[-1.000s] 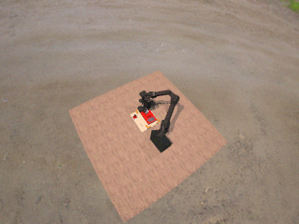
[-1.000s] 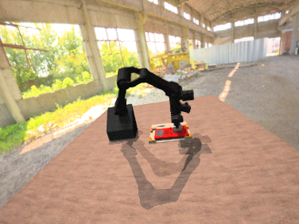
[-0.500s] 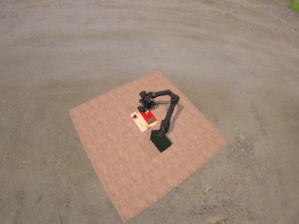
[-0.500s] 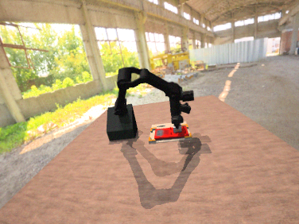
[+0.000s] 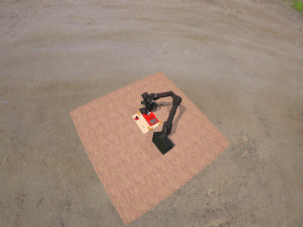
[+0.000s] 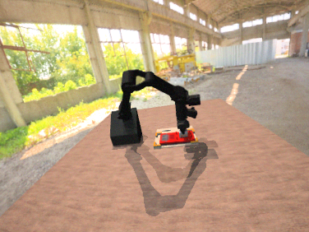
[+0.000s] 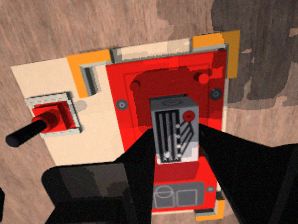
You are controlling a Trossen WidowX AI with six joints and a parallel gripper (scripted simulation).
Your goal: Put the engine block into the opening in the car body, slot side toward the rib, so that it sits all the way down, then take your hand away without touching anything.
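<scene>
The grey engine block [image 7: 174, 131] [image 6: 183, 135] is between the two black fingertips of my gripper [image 7: 174, 131] [image 5: 148, 112] [image 6: 183, 131]. The gripper is shut on it. The block's top face shows dark parallel slots on the left and a red round cap on the right. It is over the red car body [image 7: 115, 82] [image 5: 151, 117] [image 6: 173, 138], in front of a darker red area with two small red pegs. The wrist view shows some of the block's far side. The fingers and block hide the opening and rib, so I cannot tell how deep the block sits.
The car body lies on a cream board [image 7: 97, 142] [image 5: 140, 125] with orange corner brackets [image 7: 76, 75]. A red piece [image 7: 51, 118] with a black handle [image 7: 24, 134] stands at the board's left in the wrist view. A grey printed panel is at the car body's near end.
</scene>
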